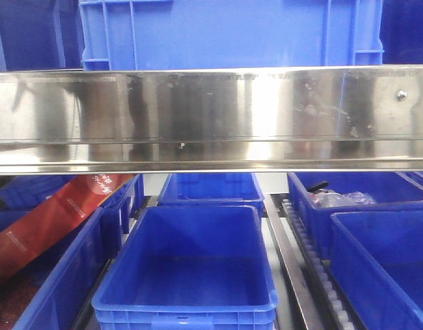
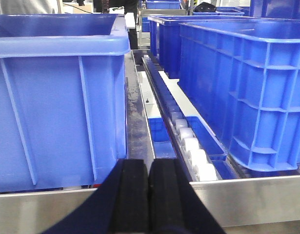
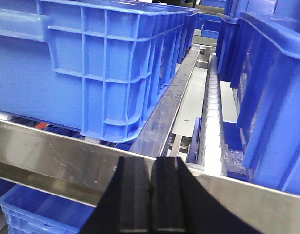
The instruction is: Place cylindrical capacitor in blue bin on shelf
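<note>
The cylindrical capacitor is out of view in every frame. The shelf shows as a broad shiny steel front rail [image 1: 211, 117] across the front view, with blue bins above and below it. An empty blue bin [image 1: 187, 268] sits on the lower tier, in the middle. My left gripper [image 2: 149, 165] is shut, pads together, just in front of the shelf rail [image 2: 252, 195], between a large blue bin [image 2: 57, 97] and another blue bin [image 2: 247, 87]. My right gripper [image 3: 150, 165] is also shut with nothing visible in it, hovering at the rail [image 3: 47, 151] beside a blue bin [image 3: 101, 63].
White roller tracks [image 2: 193, 151] [image 3: 210, 112] run back between the bins. A red package [image 1: 53, 220] leans in the lower-left bins. A bin at the right [image 1: 342, 199] holds clear plastic bags. Another big blue bin [image 1: 232, 31] stands on the upper tier.
</note>
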You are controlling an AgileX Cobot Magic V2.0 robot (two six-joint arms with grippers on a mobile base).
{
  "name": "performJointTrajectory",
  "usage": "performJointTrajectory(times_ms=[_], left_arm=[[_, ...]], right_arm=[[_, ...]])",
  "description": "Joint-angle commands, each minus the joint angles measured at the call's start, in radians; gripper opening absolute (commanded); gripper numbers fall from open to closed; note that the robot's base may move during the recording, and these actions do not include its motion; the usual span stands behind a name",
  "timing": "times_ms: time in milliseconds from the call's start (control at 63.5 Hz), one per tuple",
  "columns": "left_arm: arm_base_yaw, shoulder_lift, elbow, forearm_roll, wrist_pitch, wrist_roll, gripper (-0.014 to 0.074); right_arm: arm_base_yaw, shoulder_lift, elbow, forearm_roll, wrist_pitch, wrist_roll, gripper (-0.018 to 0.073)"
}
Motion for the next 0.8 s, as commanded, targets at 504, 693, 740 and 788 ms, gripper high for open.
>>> performJointTrajectory(times_ms=[504, 693, 740, 788], left_arm=[[0.01, -0.176, 0.21, 0.184, -0.193, -0.136, -0.0111], [0.074, -0.418, 0.476, 0.184, -0.331, -0.136, -0.0111], [0.101, -0.474, 0.501, 0.184, -0.316, -0.136, -0.0111], [0.12, -0.474, 0.501, 0.184, -0.242, -0.136, -0.0111]], right_arm=[[-0.006, -0.005, -0.001, -0.009, -0.029, -0.004, -0.0154], [-0.006, -0.005, -0.001, -0.009, -0.029, -0.004, -0.0154], [-0.006, -0.005, -0.001, -0.009, -0.029, -0.004, -0.0154], [-0.006, -0.005, -0.001, -0.009, -0.029, -0.004, -0.0154]])
